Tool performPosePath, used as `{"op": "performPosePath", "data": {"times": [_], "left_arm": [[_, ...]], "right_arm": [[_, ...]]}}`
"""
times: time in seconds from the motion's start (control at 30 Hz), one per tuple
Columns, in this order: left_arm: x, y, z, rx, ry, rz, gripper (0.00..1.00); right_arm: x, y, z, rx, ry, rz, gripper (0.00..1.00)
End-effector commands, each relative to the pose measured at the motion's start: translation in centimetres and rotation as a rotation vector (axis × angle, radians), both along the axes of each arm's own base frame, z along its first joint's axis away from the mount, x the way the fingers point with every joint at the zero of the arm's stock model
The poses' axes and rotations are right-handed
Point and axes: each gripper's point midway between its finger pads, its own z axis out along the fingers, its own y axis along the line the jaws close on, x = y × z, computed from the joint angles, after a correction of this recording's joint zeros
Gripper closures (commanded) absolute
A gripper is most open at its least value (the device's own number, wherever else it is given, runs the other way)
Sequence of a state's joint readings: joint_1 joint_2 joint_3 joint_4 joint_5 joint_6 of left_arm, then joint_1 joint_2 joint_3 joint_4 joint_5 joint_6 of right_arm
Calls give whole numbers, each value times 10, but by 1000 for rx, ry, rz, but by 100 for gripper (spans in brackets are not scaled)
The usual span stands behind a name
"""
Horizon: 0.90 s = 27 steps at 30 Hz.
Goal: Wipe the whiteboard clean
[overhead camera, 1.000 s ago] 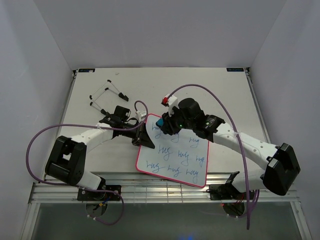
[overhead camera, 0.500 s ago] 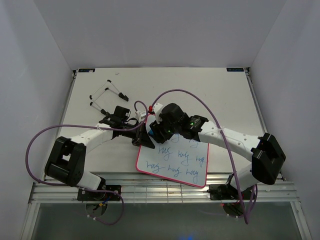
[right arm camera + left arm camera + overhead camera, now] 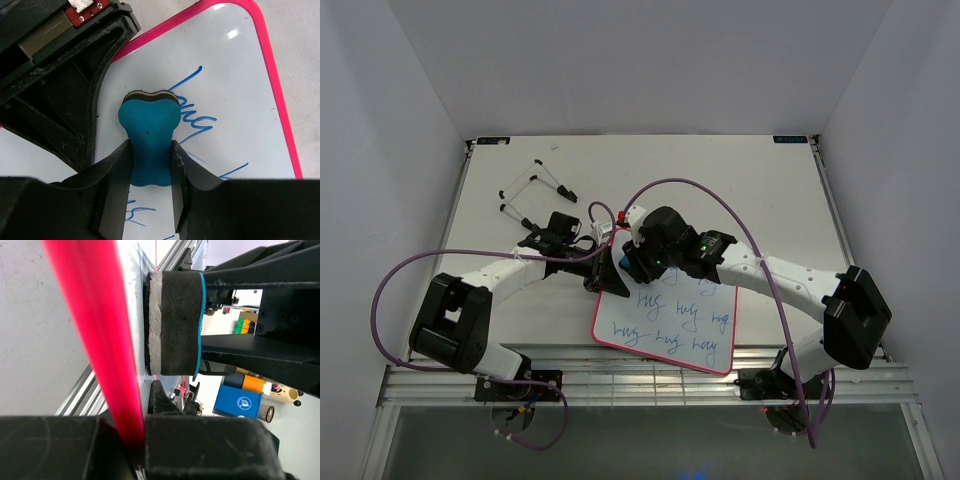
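1. The right tool (image 3: 150, 152) pinches the blue eraser (image 3: 149, 117) and presses it on the whiteboard (image 3: 235, 100).
2. The left tool (image 3: 134, 437) is clamped tight on the whiteboard's edge.
3. The whiteboard is held up over the counter (image 3: 740, 180), front centre.

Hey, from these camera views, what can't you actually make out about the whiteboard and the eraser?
Top external: the right gripper covers the upper writing on the whiteboard and most of the eraser.
Left wrist: the board is edge-on, its pink rim blurred; no writing shows.
Right wrist: the fingers and the bottom frame edge cut off the lower lines.
Any view: the blue scrawl is too loose to read for sure.
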<state>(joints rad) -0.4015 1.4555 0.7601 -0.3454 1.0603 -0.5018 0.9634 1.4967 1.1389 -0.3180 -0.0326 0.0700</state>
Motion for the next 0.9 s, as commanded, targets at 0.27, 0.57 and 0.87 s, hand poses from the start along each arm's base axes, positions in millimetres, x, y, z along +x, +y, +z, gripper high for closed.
{"op": "performPosePath", "data": {"times": [0.27, 0.57, 0.87], "left_arm": [[23, 3, -6, 55, -200, 41, 100], [25, 4, -2, 57, -224, 49, 100], [28, 5, -1, 65, -232, 62, 100]], "right_arm": [[38, 11, 30, 18, -140, -61, 76], [50, -34, -38, -112, 1, -170, 78], [23, -46, -54, -55, 168, -127, 77]]}}
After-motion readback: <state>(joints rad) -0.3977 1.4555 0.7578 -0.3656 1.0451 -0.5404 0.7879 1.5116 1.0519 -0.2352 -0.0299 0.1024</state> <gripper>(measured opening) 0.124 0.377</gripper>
